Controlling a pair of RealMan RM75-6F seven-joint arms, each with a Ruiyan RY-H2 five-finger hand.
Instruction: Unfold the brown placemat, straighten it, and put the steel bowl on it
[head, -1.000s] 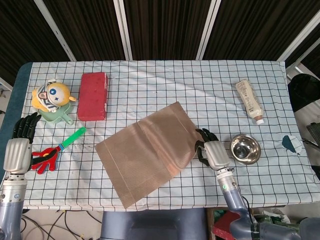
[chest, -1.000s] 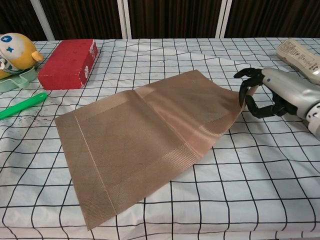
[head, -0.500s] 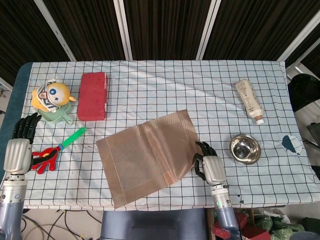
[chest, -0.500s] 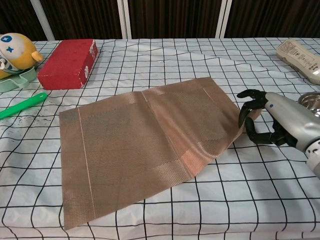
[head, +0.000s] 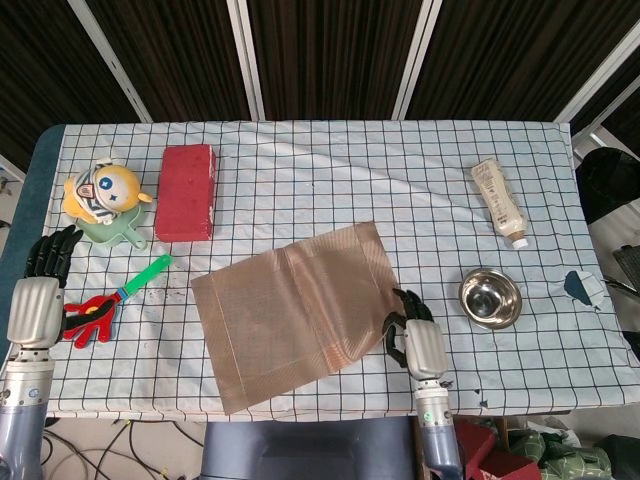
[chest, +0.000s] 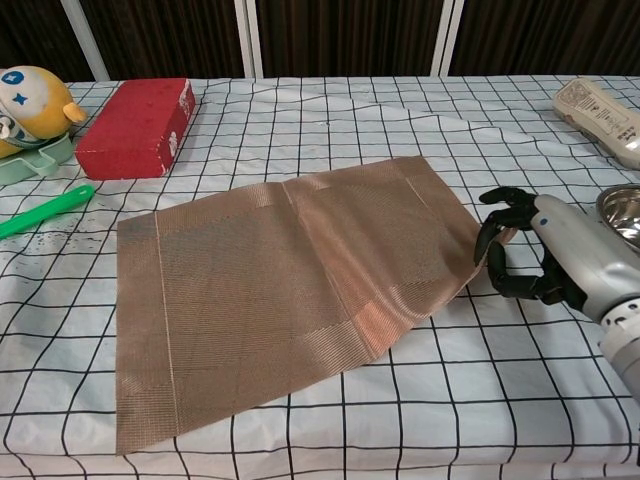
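Checked tablecloth (head: 300, 170): one brown placemat (head: 295, 312), one steel bowl (head: 490, 297).

A brown placemat (head: 295, 325) with finely ribbed weave lies on a white cloth (head: 400, 180) checked in black. The brick (head: 187, 191) is red; the bowl (head: 490, 297) is shiny steel. A toy hand clapper (head: 145, 275) has a green handle.

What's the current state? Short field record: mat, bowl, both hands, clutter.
placemat: unfolded, skewed to the table grid, right edge lifted
steel bowl: on the cloth right of the mat, not on it
right hand: pinches the mat's right corner
left hand: at the left table edge, holds nothing
clutter: red block, bottle, toy
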